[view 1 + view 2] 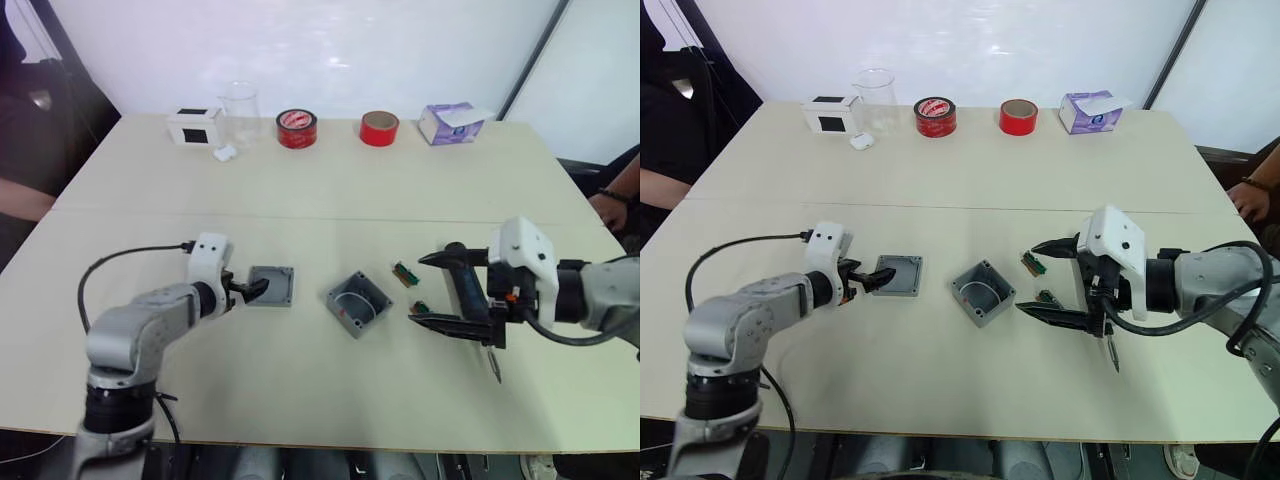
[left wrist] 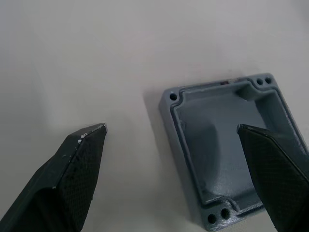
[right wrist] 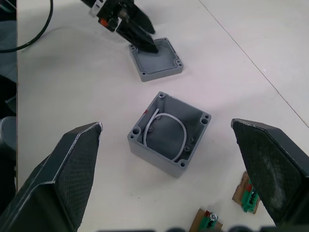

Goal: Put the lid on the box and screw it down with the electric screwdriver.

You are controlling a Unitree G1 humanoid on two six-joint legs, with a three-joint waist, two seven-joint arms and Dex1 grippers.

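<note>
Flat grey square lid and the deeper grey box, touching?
Apart. The right wrist view shows bare tabletop between the flat grey square lid and the deeper grey box holding white wire.

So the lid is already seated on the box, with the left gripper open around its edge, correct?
Not seated. The lid lies rim-up on the table, apart from the box, which stands open with white wire inside; the right wrist view shows both. The left gripper is indeed open, straddling the lid's edge.
</note>
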